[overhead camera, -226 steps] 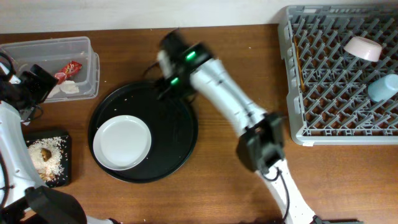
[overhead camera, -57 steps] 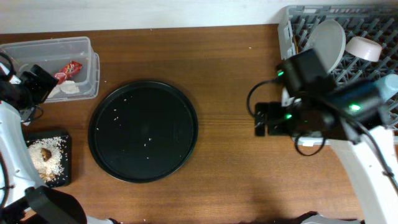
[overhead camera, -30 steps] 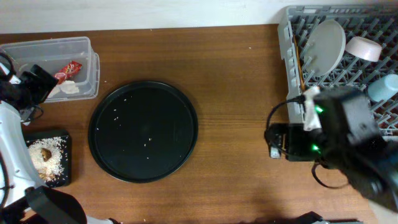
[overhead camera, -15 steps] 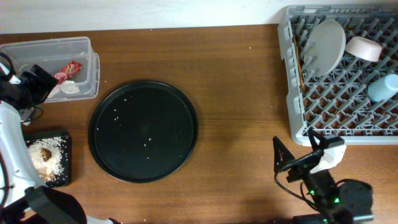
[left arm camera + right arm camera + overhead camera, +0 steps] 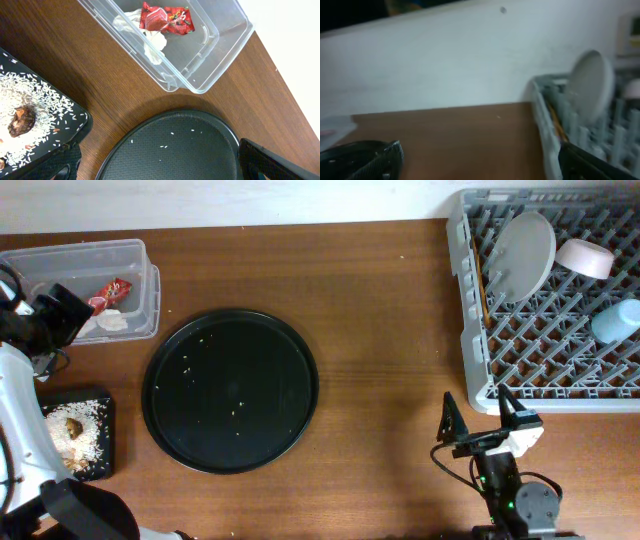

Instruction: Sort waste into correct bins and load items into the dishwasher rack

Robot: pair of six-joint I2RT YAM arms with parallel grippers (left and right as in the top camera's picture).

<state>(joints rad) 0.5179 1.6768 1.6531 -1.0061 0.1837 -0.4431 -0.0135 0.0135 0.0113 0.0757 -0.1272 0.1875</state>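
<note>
Plate (image 5: pixel 525 255) stands on edge in rack (image 5: pixel 540 370), far right corner, beside bowl (image 5: pixel 585 257), cup (image 5: pixel 618 320), chopsticks (image 5: pixel 481 282). Bumping the rack could topple it. Right gripper (image 5: pixel 478 415), near edge, wide open; left gripper (image 5: pixel 162 167) wide open.

Left tool (image 5: pixel 160 163) and right tool (image 5: pixel 478 417), jaws spread

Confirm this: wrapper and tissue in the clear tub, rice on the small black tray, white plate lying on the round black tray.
One error: the overhead view shows the white plate standing on edge in the grey rack; the round black tray holds only stray grains. The wrapper, tissue and rice are as you say.
</note>
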